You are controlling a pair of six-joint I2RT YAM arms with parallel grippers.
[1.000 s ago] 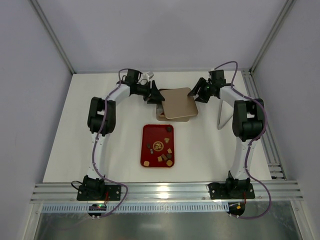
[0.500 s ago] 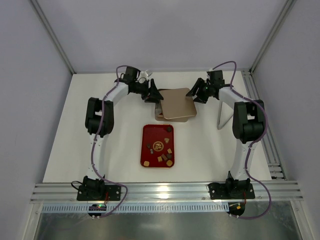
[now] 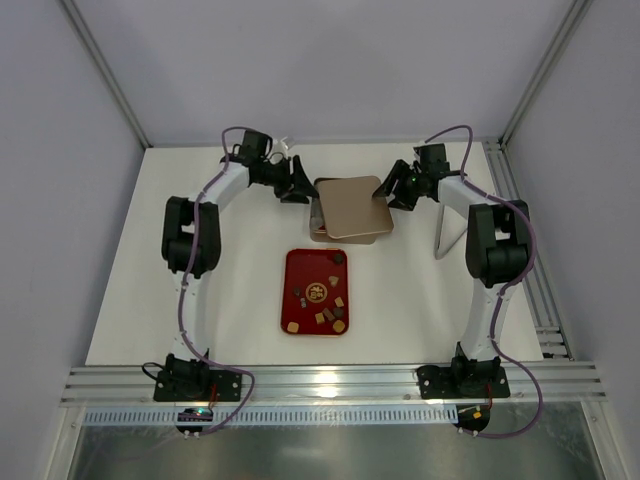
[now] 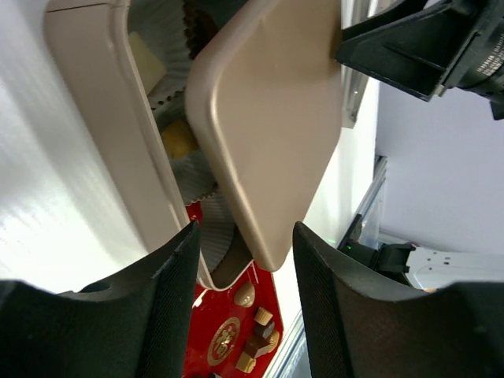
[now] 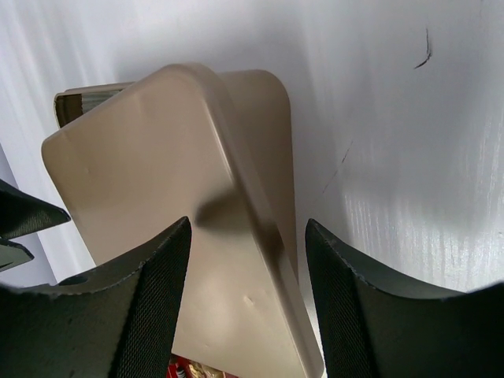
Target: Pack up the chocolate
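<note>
From above, the white tabletop (image 3: 200,300) carries a red tray (image 3: 300,262) in the middle, and most of the chocolate (image 3: 325,317) lies loose on it in dark and tan bits, chiefly toward its near end. A round gold emblem (image 3: 315,292) sits on the tray, its lettering too small to read. Behind the tray stands a tan box (image 3: 319,228) with a tan lid (image 3: 352,208) lying askew over it. The left arm (image 3: 190,235) brings the left jaws just beside the lid's left edge, the right arm (image 3: 495,245) brings the right jaws to its right corner, and a white panel (image 3: 448,232) leans near the right arm. In the left wrist view the left jaws stand part open, with the lid's (image 4: 268,126) near corner showing in the gap beyond them and nothing clamped. The box rim (image 4: 102,118) runs along the left. White paper cups (image 4: 169,47) show in the gap under the lid, one holding a pale piece (image 4: 146,63), one a yellowish piece (image 4: 179,138). Below lies the tray with tan pieces and the emblem (image 4: 224,340), unreadable. The right jaws meet the lid's far corner. In the right wrist view the right jaws stand part open over the tilted lid (image 5: 150,197), which spreads behind both fingers (image 5: 150,315). I cannot tell whether they touch it. A box corner (image 5: 79,98) shows at the upper left.
</note>
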